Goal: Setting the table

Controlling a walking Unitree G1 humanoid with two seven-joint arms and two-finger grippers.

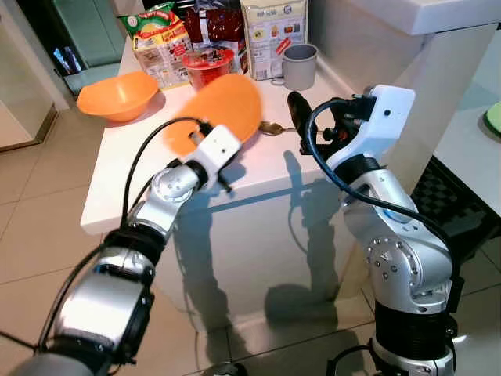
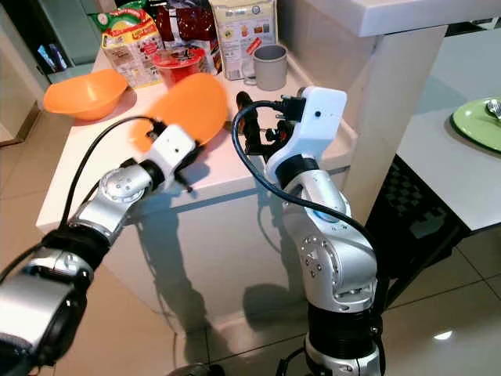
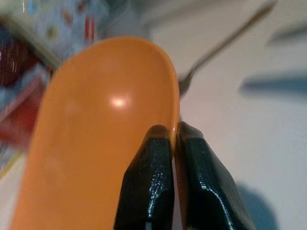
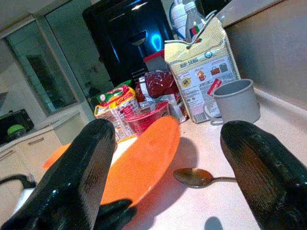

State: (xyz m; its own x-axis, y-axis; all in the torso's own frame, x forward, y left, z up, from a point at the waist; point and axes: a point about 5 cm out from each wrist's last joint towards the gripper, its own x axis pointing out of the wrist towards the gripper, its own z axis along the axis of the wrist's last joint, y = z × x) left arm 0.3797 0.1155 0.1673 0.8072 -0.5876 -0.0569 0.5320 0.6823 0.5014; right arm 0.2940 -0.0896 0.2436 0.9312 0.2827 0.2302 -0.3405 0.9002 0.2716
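Far left on the white counter (image 1: 117,188): an orange bowl (image 1: 117,94) sits upright, untouched, probably next in the queue. Behind it, snack bags (image 1: 160,43), a red cup (image 1: 207,66) and a cereal pack (image 1: 272,35) line the back edge, out of the working area.

Centre: left gripper (image 3: 175,143) has its fingers pressed together on the rim of an orange plate (image 1: 223,110), plate lifted off the counter and tilted, edge grip so it can be carried away flat-side free.

Right of it: a spoon (image 4: 196,177) lies on the counter just past the plate, grey mug (image 1: 299,65) behind. Right gripper (image 4: 168,158) hovers at the counter edge, fingers spread wide, lined up on the spoon. Looks like a pickup approach.

Far right: a green plate (image 2: 477,121) already on the other table.
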